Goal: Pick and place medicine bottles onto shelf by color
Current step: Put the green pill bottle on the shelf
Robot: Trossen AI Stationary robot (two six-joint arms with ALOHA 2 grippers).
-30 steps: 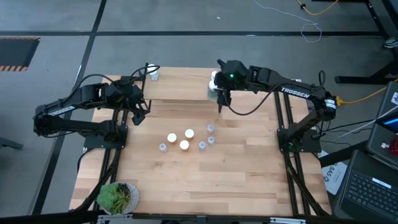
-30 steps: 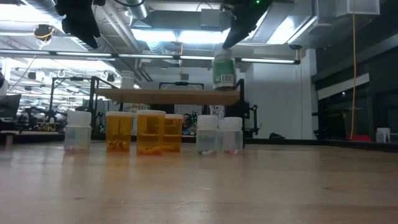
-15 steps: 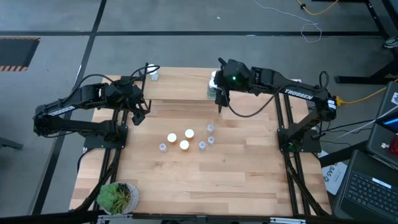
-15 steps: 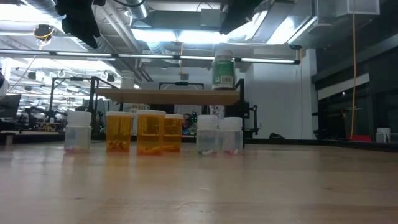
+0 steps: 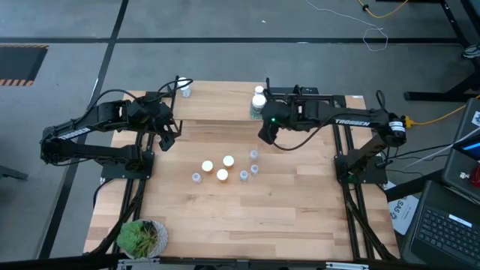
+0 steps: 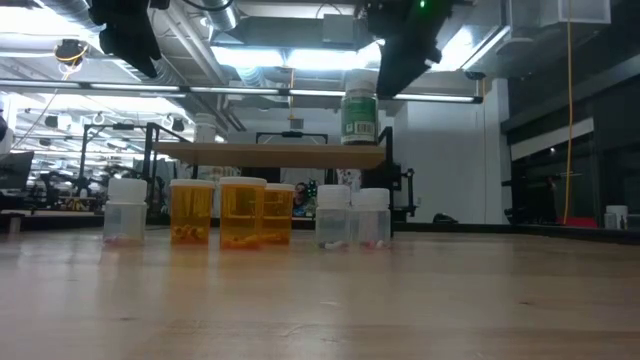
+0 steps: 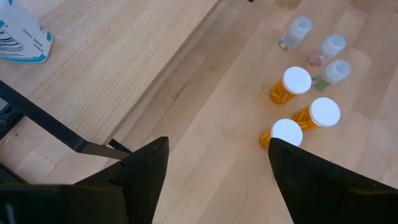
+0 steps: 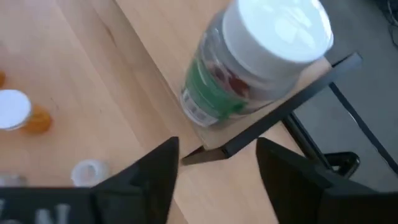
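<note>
The greenish bottle with a white cap (image 8: 255,62) stands upright on its base at the right end of the light-wood shelf (image 5: 217,106); it also shows in the low view (image 6: 359,108). My right gripper (image 8: 214,174) is open and empty, just on the near side of that end of the shelf (image 5: 264,135). Three orange bottles (image 5: 222,167) and several tiny clear ones (image 5: 247,171) stand on the table at mid-table. My left gripper (image 7: 217,168) is open and empty, above the table near the shelf's left end (image 5: 169,140).
A white bottle (image 5: 185,91) stands at the shelf's left end. A green potted plant (image 5: 141,237) sits at the table's near left corner. The shelf's black legs (image 8: 292,99) stand just beyond my right gripper's fingers.
My right gripper has drawn back from the greenish bottle toward the table's near edge. The bottle stays upright on the shelf's right end, and its white cap now shows free.
</note>
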